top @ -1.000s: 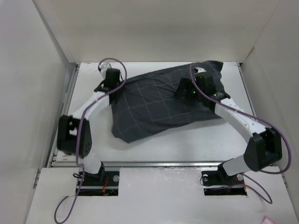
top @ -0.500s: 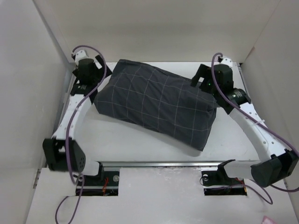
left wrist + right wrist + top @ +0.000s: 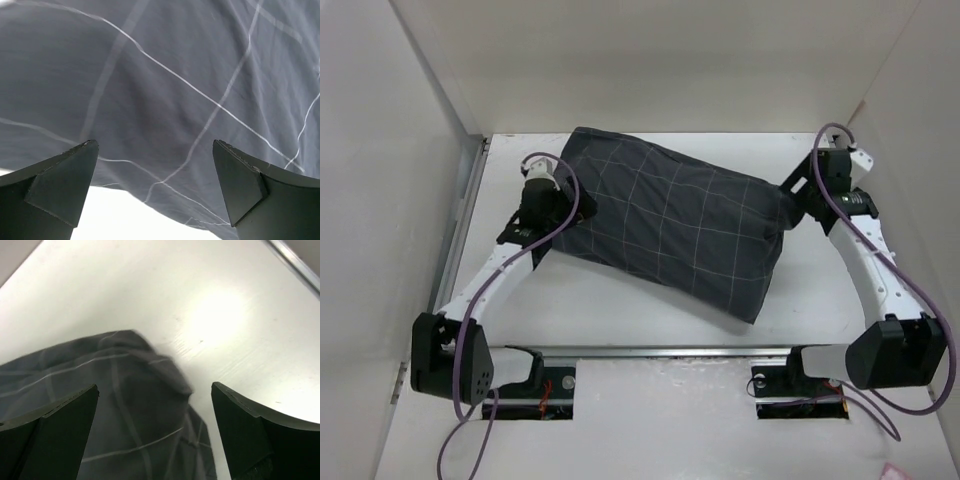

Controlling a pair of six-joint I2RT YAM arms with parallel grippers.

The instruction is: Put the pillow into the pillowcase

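Observation:
The dark grey pillowcase (image 3: 670, 225) with its thin light grid lies plump and slanted across the table (image 3: 620, 310), its low corner toward the front right. The pillow is hidden; no white fabric shows. My left gripper (image 3: 550, 215) stands open at the case's left end. In the left wrist view the left gripper (image 3: 155, 167) faces the bulging pillowcase (image 3: 175, 75) with nothing between its fingers. My right gripper (image 3: 798, 197) is open beside the case's right end. In the right wrist view the right gripper (image 3: 155, 402) hovers over a rumpled corner of the pillowcase (image 3: 125, 410).
White walls (image 3: 410, 150) close in the table on the left, back and right. A metal rail (image 3: 660, 351) runs along the front edge, with both arm bases in front of it. Purple cables loop off both arms.
The case swung from slanting front left to slanting front right within the last second and has since stayed put. My left gripper opened and came down from the far left corner to the case's left end; my right arm drew outward to the right.

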